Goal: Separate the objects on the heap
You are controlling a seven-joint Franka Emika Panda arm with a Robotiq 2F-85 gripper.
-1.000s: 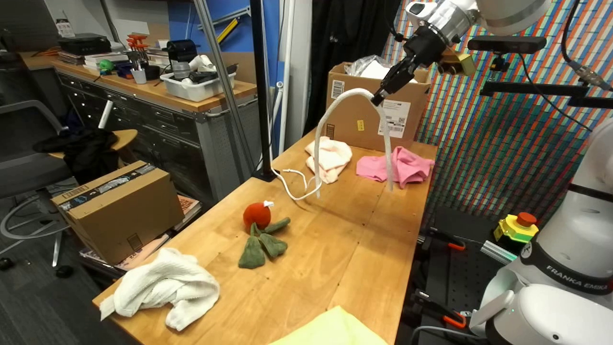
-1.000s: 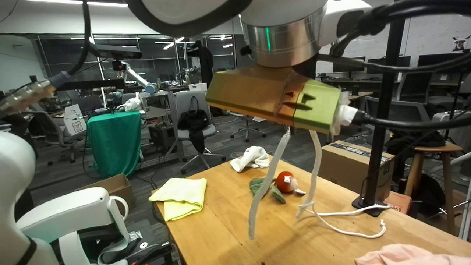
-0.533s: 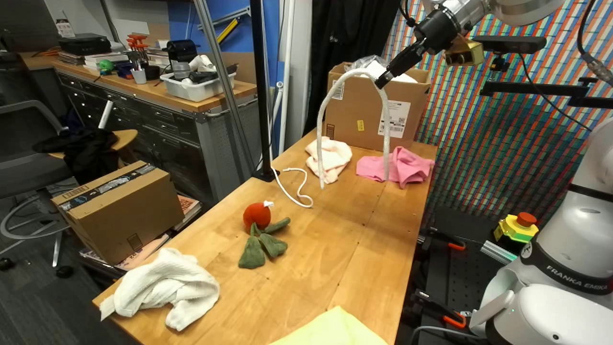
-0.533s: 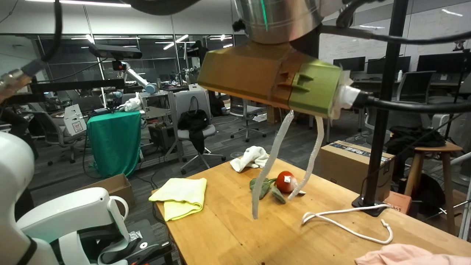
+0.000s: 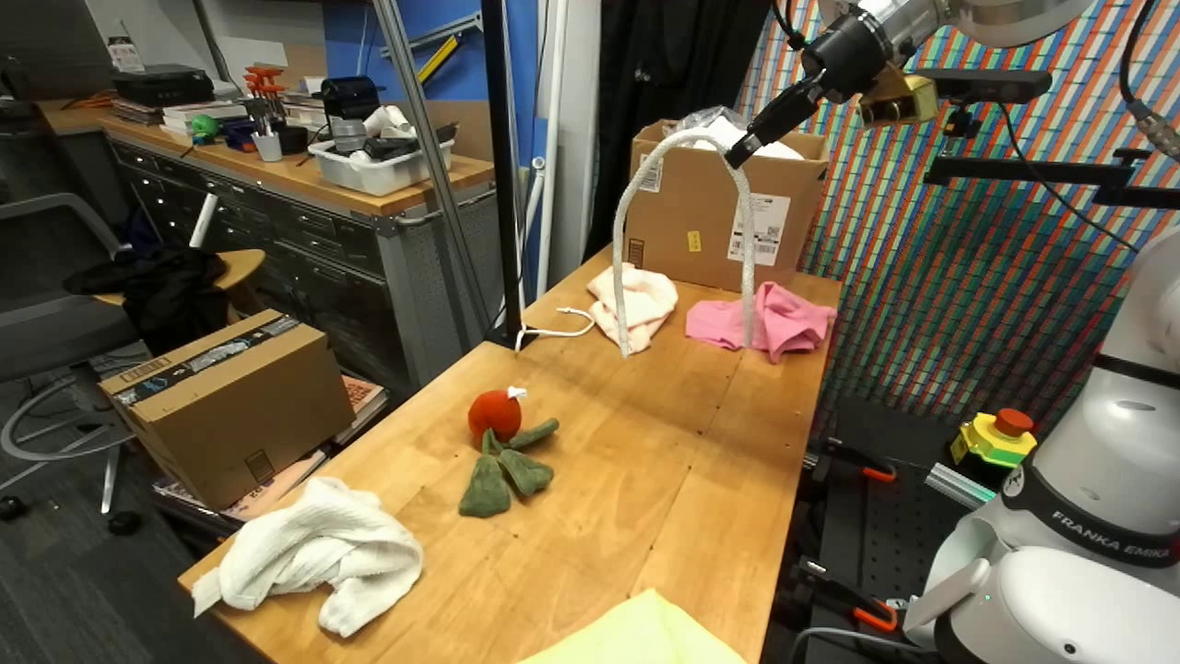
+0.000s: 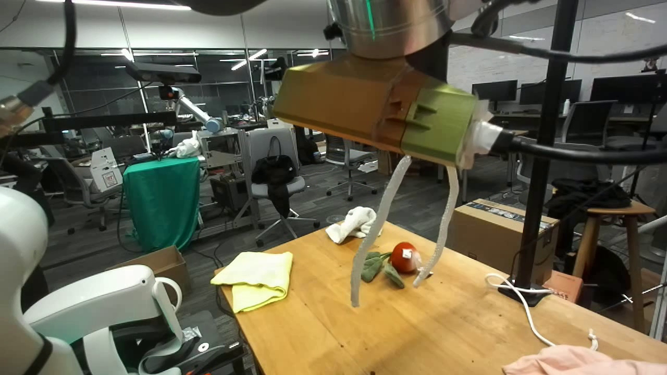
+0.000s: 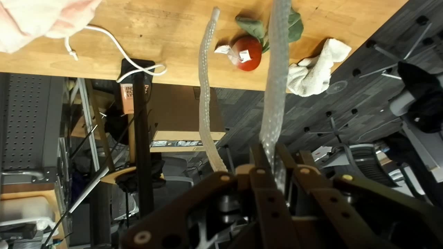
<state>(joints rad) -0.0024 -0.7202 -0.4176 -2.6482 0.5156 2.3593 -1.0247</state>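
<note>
A long wooden table (image 5: 590,535) stands beside a white robot arm (image 5: 1102,443); a tall, thin black post (image 5: 503,184) stands at the table's long edge across from the arm; a big brown cardboard box (image 5: 682,207) sits at one short edge; the black gripper (image 7: 269,148), high over the table, has its fingers squeezed on a thick white woven cord (image 7: 278,69), whose two ends hang down; a fluffy white towel (image 5: 323,544) lies bunched at a corner of the other short edge; a folded yellow-green cloth (image 6: 260,276) lies at that edge's other corner; a crumpled pink cloth (image 5: 788,323) lies near the box, by the long edge next to the arm; a pale peach-cream cloth (image 5: 645,304) lies just beside it, nearer the post's edge; a round red soft toy with green leaves (image 5: 495,420) lies between towel and post; a thin white string (image 7: 110,35) lies by the post's foot, one bend close to the cream cloth.
</note>
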